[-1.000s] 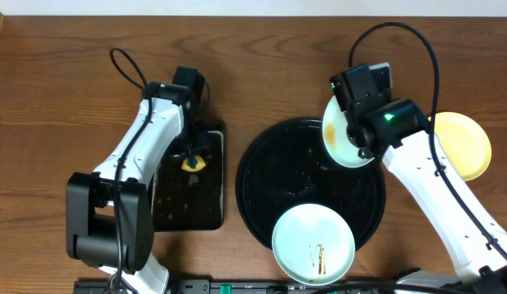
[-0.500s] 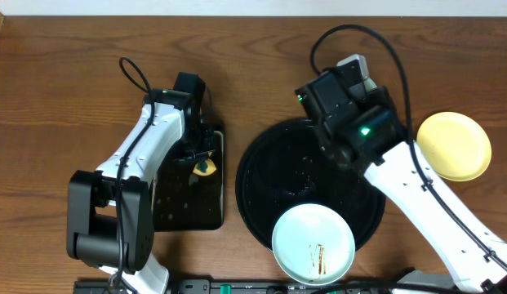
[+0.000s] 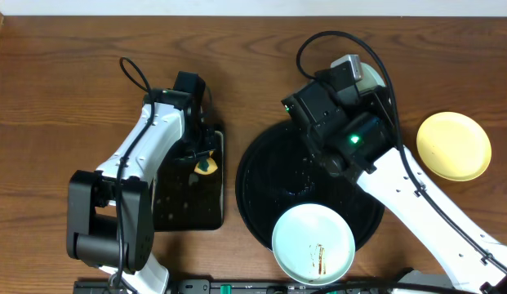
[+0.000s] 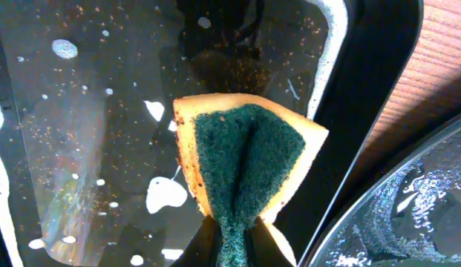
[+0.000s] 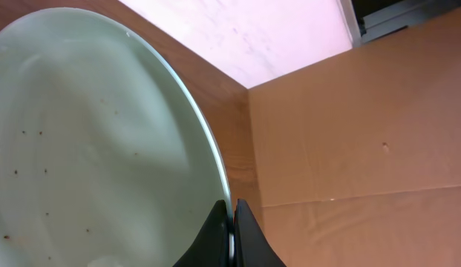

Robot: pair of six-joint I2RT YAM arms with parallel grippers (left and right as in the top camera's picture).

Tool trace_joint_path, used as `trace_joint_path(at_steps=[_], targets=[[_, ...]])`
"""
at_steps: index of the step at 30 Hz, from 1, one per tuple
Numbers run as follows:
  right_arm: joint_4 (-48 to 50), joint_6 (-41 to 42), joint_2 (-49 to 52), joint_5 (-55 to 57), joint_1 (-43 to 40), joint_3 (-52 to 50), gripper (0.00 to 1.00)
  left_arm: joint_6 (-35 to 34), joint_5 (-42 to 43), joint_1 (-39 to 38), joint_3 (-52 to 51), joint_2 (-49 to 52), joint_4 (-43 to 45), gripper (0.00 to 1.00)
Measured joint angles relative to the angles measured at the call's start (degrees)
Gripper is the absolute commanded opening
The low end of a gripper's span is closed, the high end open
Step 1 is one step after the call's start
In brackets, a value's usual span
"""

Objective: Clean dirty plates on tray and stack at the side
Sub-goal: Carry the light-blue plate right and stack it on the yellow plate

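While left gripper (image 4: 234,248) pinches sponge (image 4: 249,159) over rectangular tray (image 4: 82,111), right gripper (image 5: 231,219) clamps pale blue plate (image 5: 89,148) rim by round tray (image 3: 257,175).

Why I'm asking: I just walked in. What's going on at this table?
A robot is washing plates. Its left tool pinches a yellow-and-green sponge over the rectangular black tray. Its right tool grips a pale blue plate by the rim, on edge above the far side of the round black tray. A second pale blue plate, brown-smeared, sits at that tray's near edge; a yellow plate lies on the table at right.
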Motion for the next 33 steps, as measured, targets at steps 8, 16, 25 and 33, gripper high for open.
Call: trace_joint_path(at_steps=[8,16,25,33], targets=[[0.2,0.31,0.0,-1.79,-0.02,0.0,0.01,0.02,0.0,0.0,0.0,0.0,0.0,0.08],[0.13,11.85,0.02,-23.32,-7.61,0.04,0.01,0.02,0.02,0.0,0.0,0.0,-0.02,0.08],[0.0,20.96,5.05,-43.8,-33.79,0.15,0.01,0.04,0.17,0.0,0.0,0.0,-0.31,0.08],[0.0,22.75,10.25,-51.76,-54.8,0.15,0.01,0.02,0.17,0.0,0.0,0.0,-0.42,0.08]])
